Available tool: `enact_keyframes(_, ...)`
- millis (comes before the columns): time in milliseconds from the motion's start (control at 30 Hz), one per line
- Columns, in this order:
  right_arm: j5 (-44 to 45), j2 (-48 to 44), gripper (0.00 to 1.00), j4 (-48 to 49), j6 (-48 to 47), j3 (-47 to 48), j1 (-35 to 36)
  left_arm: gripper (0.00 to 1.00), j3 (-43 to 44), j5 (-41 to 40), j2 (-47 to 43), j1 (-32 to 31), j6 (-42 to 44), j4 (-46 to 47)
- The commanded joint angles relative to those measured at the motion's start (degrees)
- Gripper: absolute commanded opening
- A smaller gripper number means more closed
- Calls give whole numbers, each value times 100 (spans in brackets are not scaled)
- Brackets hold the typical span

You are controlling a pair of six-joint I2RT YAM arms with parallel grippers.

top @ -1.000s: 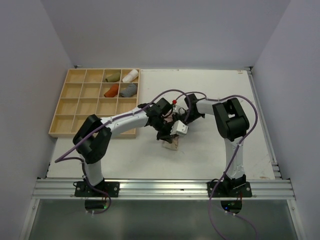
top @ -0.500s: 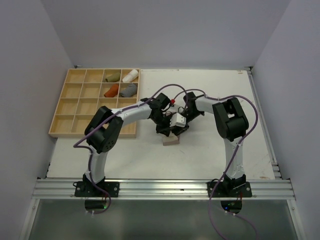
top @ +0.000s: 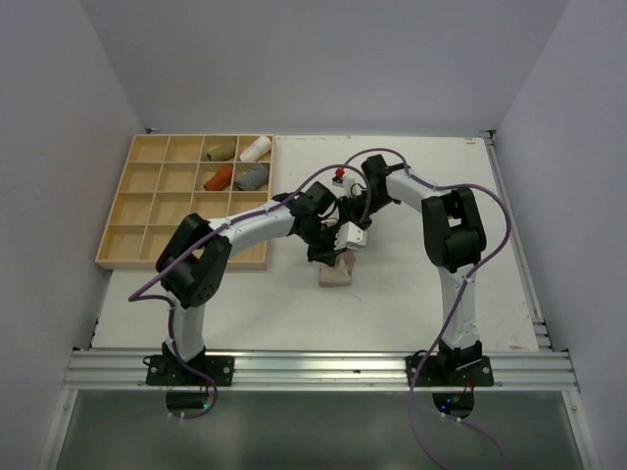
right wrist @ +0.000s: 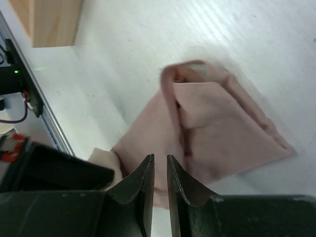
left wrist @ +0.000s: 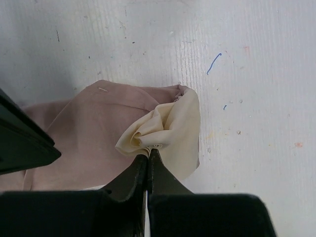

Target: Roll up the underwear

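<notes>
The pale beige-pink underwear [top: 335,273] lies crumpled on the white table at mid-centre. My left gripper [top: 330,257] is shut on a cream inner fold of it; in the left wrist view the gripper [left wrist: 147,154] pinches that fold at the near edge of the underwear [left wrist: 94,133]. My right gripper [top: 349,241] hovers just above and behind it. In the right wrist view the gripper [right wrist: 160,160] has its jaws a narrow gap apart over the underwear [right wrist: 222,128], holding nothing. The rust-orange underwear [top: 217,178] sits rolled in the tray.
A wooden compartment tray [top: 147,211] stands at the back left, holding olive, white and grey rolls beside the rust one. Its corner shows in the right wrist view [right wrist: 54,19]. Purple cables loop over both arms. Grey walls close in three sides.
The right gripper has drawn back and up from the beige-pink underwear. The left gripper has shifted slightly toward the far side, still pinching the fold; the garment moved a little with it.
</notes>
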Motion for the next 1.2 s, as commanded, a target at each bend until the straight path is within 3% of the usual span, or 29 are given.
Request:
enact_keyframes(0,300,572,20,-110,119,116,-11,0,215,-101,-116,-23,-20,201)
enact_keyframes(433,97,698,18,-85,172,-24,-11,0,532,-698,754,-14,-186,825)
enact_keyframes(533,115,680,18,-137,110,-42,-11,7,479,-839,869,-6,-187,825)
enact_keyframes(733,176,663,18,-225,-13,-33,-10,41,233,-831,290,3,-406,1028)
enact_keyframes(1000,106,513,18,-208,22,46,-11,47,198,-716,-1098,38,-548,1001)
enact_keyframes(1167,97,391,18,-190,92,64,-11,47,-750,-628,-1889,-5,32,931)
